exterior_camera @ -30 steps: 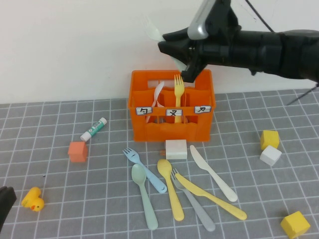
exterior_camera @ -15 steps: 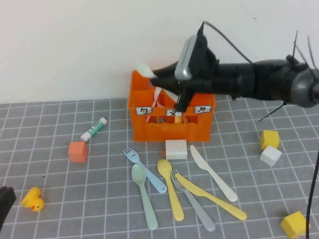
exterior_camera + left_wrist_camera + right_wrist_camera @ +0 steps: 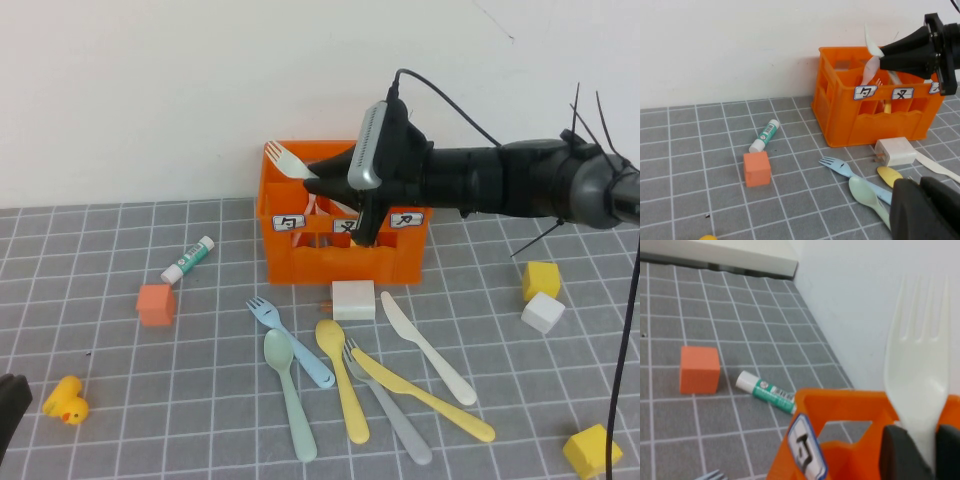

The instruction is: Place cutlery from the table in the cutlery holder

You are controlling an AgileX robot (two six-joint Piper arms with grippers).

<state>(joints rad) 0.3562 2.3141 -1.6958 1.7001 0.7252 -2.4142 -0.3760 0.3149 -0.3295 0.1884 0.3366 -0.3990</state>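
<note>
My right gripper (image 3: 322, 172) is shut on the handle of a cream-white fork (image 3: 287, 157) and hovers over the left end of the orange cutlery holder (image 3: 300, 262). The fork's tines point away from the gripper (image 3: 922, 456); its fork (image 3: 917, 372) sits above the holder's rim (image 3: 840, 401). A white piece (image 3: 868, 71) stands in the holder (image 3: 840, 125). On the table lie a blue fork (image 3: 290, 340), mint spoon (image 3: 291, 392), yellow spoon (image 3: 343, 385), grey fork (image 3: 392, 410), yellow knife (image 3: 425, 397) and white knife (image 3: 427, 347). My left gripper (image 3: 918, 186) rests shut and empty at the near left (image 3: 10, 405).
A white block (image 3: 353, 299) lies in front of the holder. To the left are a white-and-green tube (image 3: 188, 258), an orange cube (image 3: 156, 304) and a yellow duck (image 3: 65, 400). Yellow cubes (image 3: 541, 278) (image 3: 591, 450) and a white cube (image 3: 543, 313) sit to the right.
The right gripper has come down and moved left with the white fork, from above the holder's back to just over its left end. The left arm has not moved.
</note>
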